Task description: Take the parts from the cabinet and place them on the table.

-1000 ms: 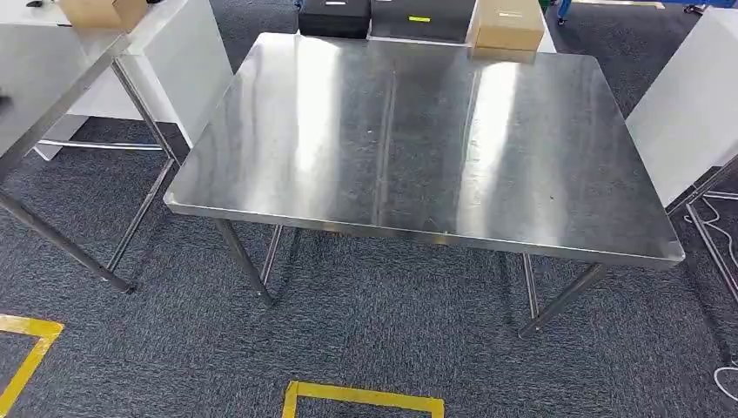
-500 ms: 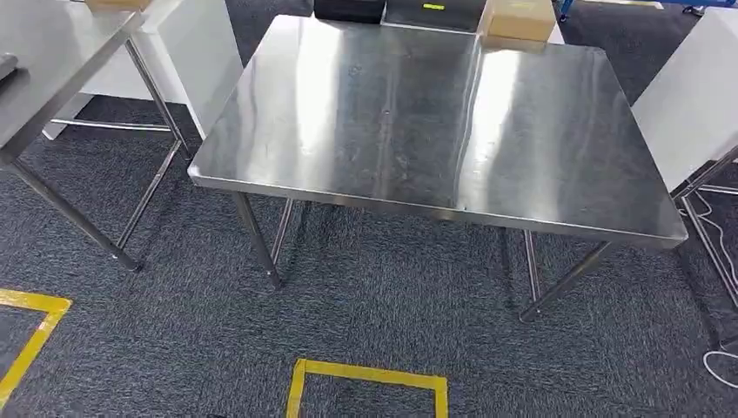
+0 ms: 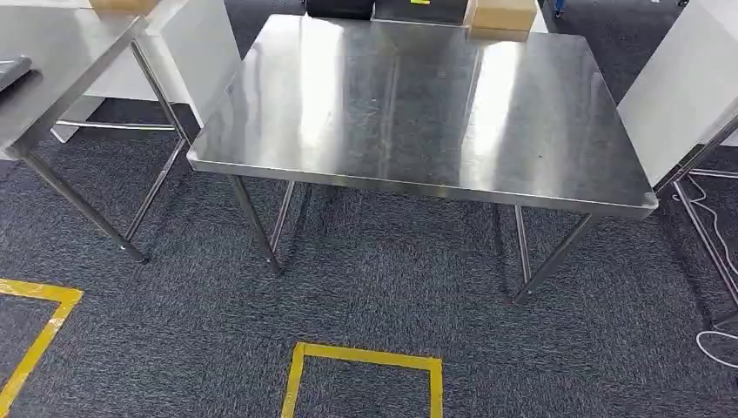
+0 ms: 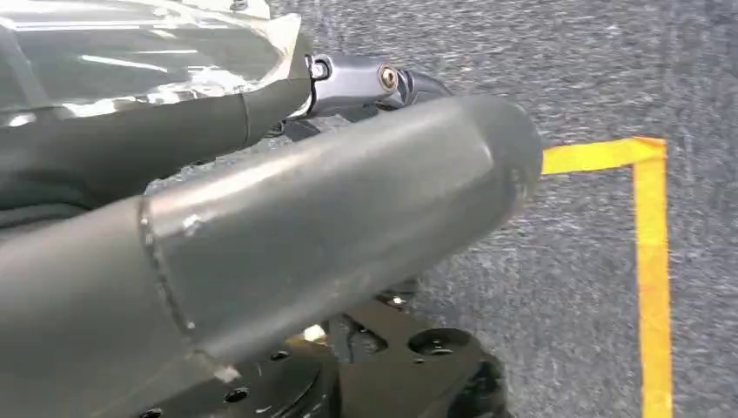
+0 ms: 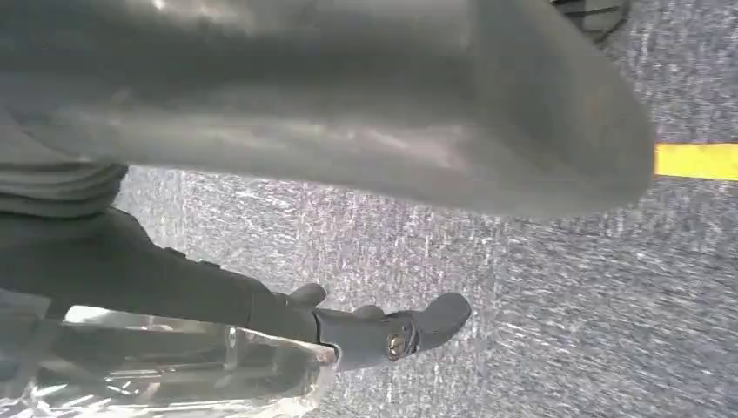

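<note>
Two hands to enter first. Contents? (Clerk)

Item 1: left hand (image 4: 261, 200), open and empty, with clear plastic on its arm. Item 2: right hand (image 5: 287, 131), likewise open and empty, with clear plastic on its arm. The plastic on both arms is glossy. Both hands hang low over the grey carpet (image 3: 392, 279). (Checker)

Destination? (Clerk)

Item 3: steel table (image 3: 418, 96), upper centre of the head view, top bare and reflective, standing across a strip of carpet from the robot. (Checker)

Surroundings? (Clerk)

Item 4: second steel table (image 3: 52, 61), upper left. Item 5: cardboard box (image 3: 500, 16), top edge, just beyond the steel table's far side. Item 6: black case (image 3: 339, 7), top edge, left of that box. Item 7: yellow floor tape (image 3: 365, 355), a square outline at bottom centre. Item 8: white cable (image 3: 709, 226), right edge, on the floor. (Checker)

Status of the job? (Clerk)

Judged from the above, the pick-up is still to come, since neither hand carries anything. The placing is outstanding, as nothing lies on the steel table yet. What remains is to take the parts from the cabinet and place them on the table. (Checker)
</note>
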You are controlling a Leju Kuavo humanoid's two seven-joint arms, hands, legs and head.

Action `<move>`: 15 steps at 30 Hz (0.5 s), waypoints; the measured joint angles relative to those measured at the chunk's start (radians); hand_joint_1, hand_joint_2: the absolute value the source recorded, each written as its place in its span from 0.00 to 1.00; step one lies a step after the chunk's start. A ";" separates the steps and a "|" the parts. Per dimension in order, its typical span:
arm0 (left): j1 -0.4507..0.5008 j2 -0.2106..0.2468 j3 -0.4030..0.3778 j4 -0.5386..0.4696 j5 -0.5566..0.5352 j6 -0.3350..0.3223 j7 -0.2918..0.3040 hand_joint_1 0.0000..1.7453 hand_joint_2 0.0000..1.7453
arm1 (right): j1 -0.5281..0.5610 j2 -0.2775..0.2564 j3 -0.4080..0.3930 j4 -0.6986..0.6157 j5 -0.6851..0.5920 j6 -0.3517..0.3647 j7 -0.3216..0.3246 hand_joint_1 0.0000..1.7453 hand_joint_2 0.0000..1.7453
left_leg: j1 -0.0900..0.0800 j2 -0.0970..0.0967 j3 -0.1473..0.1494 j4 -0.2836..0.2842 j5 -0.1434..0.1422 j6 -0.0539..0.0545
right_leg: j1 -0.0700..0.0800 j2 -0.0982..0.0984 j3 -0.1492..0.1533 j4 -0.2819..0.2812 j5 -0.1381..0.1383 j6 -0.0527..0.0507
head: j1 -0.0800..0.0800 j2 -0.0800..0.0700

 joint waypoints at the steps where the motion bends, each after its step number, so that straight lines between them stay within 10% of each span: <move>1: 0.000 0.002 0.000 0.000 0.000 0.000 0.000 0.00 0.00 | 0.000 0.001 0.000 0.000 0.000 0.000 0.000 0.00 0.00 | 0.002 0.000 0.061 -0.087 0.027 0.000 | -0.001 0.001 -0.009 0.009 0.001 0.003 | 0.000 0.000; 3: -0.002 0.003 0.000 0.000 0.000 0.000 -0.002 0.00 0.00 | -0.001 0.002 0.000 0.000 0.000 0.000 0.000 0.00 0.00 | -0.003 -0.003 0.137 -0.212 0.011 0.005 | 0.007 0.000 -0.030 0.032 0.004 0.009 | 0.000 0.000; 7: -0.001 0.004 -0.001 0.000 0.002 0.000 -0.006 0.00 0.00 | -0.002 0.003 0.000 0.000 0.000 0.000 0.000 0.00 0.00 | -0.008 -0.003 0.110 -0.226 0.024 0.038 | 0.014 0.001 -0.049 0.035 0.027 0.043 | 0.002 0.000; 9: -0.003 0.005 -0.002 0.000 0.002 0.000 -0.007 0.00 0.00 | -0.001 0.001 0.001 0.000 0.001 0.000 0.000 0.00 0.00 | -0.006 0.002 0.094 -0.230 0.044 0.067 | 0.006 0.006 -0.087 0.101 -0.041 0.032 | 0.006 0.000; 12: -0.003 0.006 -0.002 0.000 0.003 0.001 -0.009 0.00 0.00 | -0.001 0.002 0.004 0.000 0.004 0.000 0.000 0.00 0.00 | -0.009 0.004 0.056 -0.228 0.073 0.071 | 0.000 0.008 -0.151 0.306 -0.155 0.023 | 0.008 0.000; 15: -0.003 0.005 -0.002 0.000 0.003 0.001 -0.011 0.00 0.00 | -0.001 0.000 0.008 0.000 0.005 0.001 0.002 0.00 0.00 | -0.008 0.004 0.018 -0.228 0.103 0.064 | -0.003 0.008 -0.082 0.264 -0.109 0.058 | 0.010 0.000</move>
